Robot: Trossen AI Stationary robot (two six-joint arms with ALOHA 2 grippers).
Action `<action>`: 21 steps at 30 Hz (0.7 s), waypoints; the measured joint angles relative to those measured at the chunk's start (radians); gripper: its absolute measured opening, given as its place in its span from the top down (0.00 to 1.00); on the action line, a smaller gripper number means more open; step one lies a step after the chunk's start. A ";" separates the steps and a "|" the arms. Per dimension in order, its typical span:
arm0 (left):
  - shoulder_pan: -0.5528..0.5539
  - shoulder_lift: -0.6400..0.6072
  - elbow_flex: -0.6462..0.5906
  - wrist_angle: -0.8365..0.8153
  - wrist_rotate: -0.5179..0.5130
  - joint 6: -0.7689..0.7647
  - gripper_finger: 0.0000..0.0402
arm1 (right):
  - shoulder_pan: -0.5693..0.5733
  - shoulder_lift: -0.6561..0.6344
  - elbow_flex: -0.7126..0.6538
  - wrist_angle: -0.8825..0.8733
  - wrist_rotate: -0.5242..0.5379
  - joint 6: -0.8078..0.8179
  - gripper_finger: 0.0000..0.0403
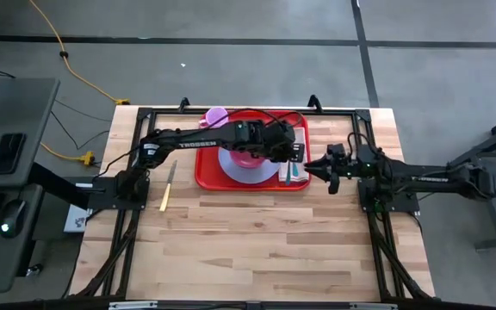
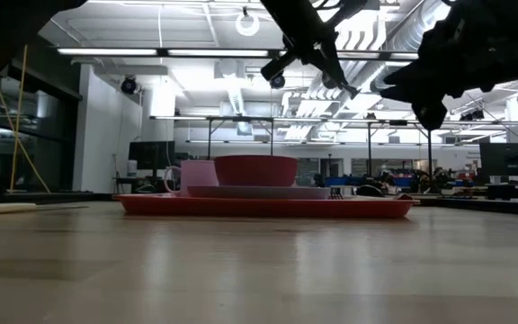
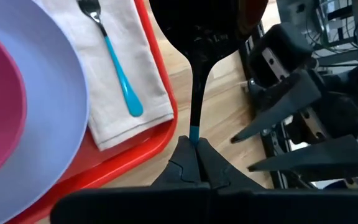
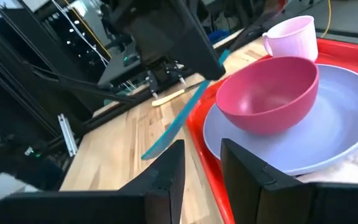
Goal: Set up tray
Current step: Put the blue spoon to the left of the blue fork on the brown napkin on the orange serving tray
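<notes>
Both arms were dark, near-black, built of boxy links joined by rounded joints. The left arm [image 1: 198, 136] carried white lettering along its long link, and the right arm [image 1: 420, 178] bore a fainter white marking on its forearm. Thin black cables ran beside the joints. Each arm rose from a black base bolted to a black frame. The left end effector [image 3: 196, 163] had two matte black, wedge-shaped fingers with stepped edges. The right end effector [image 4: 202, 163] showed two broad, flat black fingers with angular tips.
</notes>
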 joint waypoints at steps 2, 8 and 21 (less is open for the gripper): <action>-0.006 -0.003 0.002 -0.006 -0.011 0.004 0.99 | -0.001 0.035 0.023 -0.001 0.000 -0.016 0.79; -0.006 -0.003 0.002 -0.014 -0.035 0.020 0.99 | -0.002 0.146 0.123 -0.027 0.025 -0.066 0.79; -0.006 -0.004 0.002 -0.015 -0.060 0.045 0.99 | -0.002 0.325 0.242 -0.092 0.042 -0.082 0.59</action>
